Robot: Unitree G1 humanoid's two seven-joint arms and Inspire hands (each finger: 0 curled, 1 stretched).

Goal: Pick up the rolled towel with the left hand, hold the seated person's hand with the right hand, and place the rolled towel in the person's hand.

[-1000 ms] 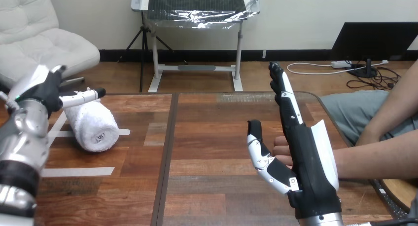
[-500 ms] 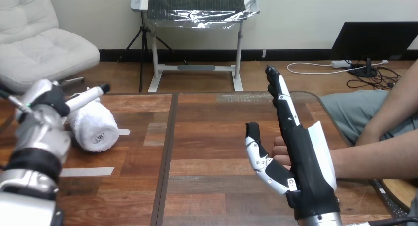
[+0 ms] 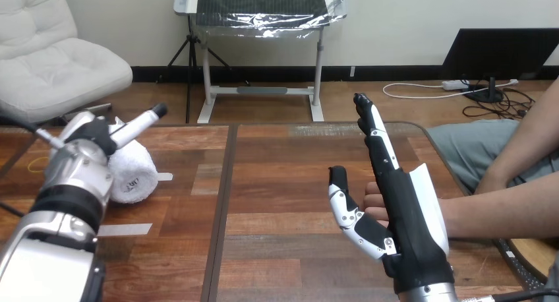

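Three steps make up the task, and none of them is judged complete.

1. Pick-up: not done. The rolled towel [image 3: 138, 169] lies on the table [image 3: 283, 183] at its left side, on its side with one end face turned toward the camera. The left hand [image 3: 92, 144] sits at the towel's near-left edge, partly covering it. The one finger that shows [image 3: 142, 120] is straight and points out over the top of the towel. No finger is seen curled round the towel, so the hand is judged to be open and holding nothing.

2. Holding the person's hand: not done. The right hand [image 3: 405, 216] stands edge-up at the right of the table, its fingers [image 3: 376, 140] straight and pointing upward and its thumb [image 3: 343, 196] spread to the left. The person's hand [image 3: 374, 202] rests on the table just behind the palm, and its fingertips show in the gap between thumb and palm. Whether the two touch cannot be told. Nothing is clasped.

3. Placing the towel: not started. The towel and the person's hand are well apart.

Work left, in order: close the left fingers round the towel and lift it, close the right fingers on the person's hand, then carry the towel across.
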